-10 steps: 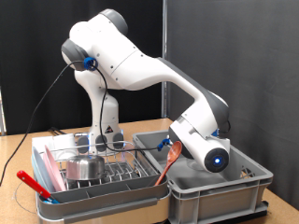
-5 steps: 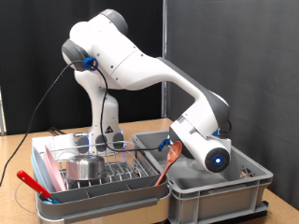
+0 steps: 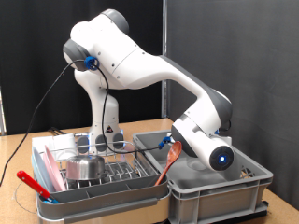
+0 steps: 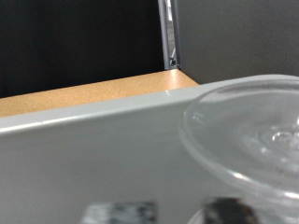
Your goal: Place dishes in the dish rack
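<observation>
I see my end effector down inside the grey crate, its fingers hidden, so I cannot tell its opening. The clear glass looms close in the wrist view. The steel bowl sits in the dish rack; no writing is readable.

the white arm arches over and bends down, its wrist low; the fingers are hidden.

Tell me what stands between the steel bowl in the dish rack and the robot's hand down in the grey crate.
In the exterior view, between the steel bowl and the hand, a wooden spoon stands in the dish rack's cutlery holder, at its right end. The gripper itself is hidden inside the crate.
</observation>
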{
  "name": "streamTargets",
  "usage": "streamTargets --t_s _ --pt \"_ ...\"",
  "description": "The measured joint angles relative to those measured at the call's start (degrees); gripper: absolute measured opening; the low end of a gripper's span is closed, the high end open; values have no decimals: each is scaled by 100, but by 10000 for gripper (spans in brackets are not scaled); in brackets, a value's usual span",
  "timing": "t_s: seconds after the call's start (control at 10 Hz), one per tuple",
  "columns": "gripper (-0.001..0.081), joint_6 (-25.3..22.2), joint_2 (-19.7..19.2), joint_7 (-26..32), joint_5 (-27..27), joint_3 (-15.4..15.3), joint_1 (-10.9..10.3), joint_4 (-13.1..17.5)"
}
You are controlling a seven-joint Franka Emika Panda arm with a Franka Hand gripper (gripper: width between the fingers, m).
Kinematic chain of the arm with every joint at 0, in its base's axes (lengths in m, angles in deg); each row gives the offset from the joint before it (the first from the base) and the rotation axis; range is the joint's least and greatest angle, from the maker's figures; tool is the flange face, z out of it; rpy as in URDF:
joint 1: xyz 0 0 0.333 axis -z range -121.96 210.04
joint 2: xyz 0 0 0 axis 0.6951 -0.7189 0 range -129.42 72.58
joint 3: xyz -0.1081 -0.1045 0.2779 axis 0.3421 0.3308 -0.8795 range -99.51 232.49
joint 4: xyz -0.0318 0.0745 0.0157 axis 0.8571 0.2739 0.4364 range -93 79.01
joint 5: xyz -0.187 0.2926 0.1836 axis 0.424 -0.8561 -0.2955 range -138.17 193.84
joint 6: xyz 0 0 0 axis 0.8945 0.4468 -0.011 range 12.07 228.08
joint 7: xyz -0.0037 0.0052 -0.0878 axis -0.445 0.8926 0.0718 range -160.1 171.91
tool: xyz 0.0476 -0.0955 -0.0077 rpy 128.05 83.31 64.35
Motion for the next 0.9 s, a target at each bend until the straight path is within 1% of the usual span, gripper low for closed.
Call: streamTargets --t_s 0.1,0.3,0.4,0.5,0.6,0.7,0.8,0.9 --pt "118 -3 10 -32 9 0 0 11" --pt "393 46 16 -55 15 2 17 23" --pt "393 44 17 -55 17 2 36 27" --pt "788 37 17 -54 17 2 51 29" --pt "808 38 17 -54 17 2 51 28" --pt "808 266 19 -55 -217 -4 85 -38" --pt "809 605 26 -55 -486 -24 176 -177" --pt "809 927 68 -41 -704 -68 316 -352"
